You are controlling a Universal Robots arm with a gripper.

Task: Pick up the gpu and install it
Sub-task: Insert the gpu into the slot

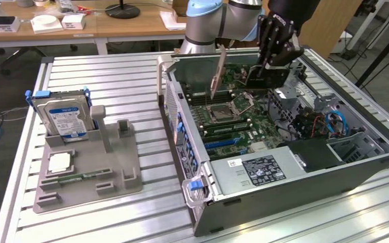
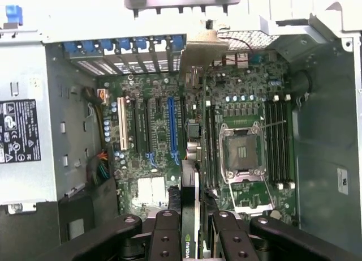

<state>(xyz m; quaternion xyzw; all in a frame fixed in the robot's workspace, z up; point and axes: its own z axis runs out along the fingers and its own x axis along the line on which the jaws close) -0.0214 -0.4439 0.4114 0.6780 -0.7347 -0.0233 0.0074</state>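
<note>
Gripping the gpu (image 1: 273,78) upright, the tool (image 1: 270,62) hangs above the motherboard (image 1: 230,117) in the open case (image 1: 296,190).

The gpu (image 1: 273,77) is a matt black card with a bare, bright metal bracket (image 1: 217,71). The fingers (image 2: 167,232) of the gripper (image 1: 270,63) are matt black with a dull sheen, and the computer case (image 1: 303,177) is matt grey sheet metal with glossy blue plastic latches (image 2: 121,45) and a green lacquered motherboard (image 1: 228,114). In the exterior view, at nine o'clock from the case, a matt grey plastic holder (image 1: 93,174) carries a silvery metal hard drive (image 1: 63,119) with a glossy blue label on a ribbed, softly shining metal table (image 1: 113,76); at twelve o'clock is a smooth wooden desk (image 1: 127,28).
</note>
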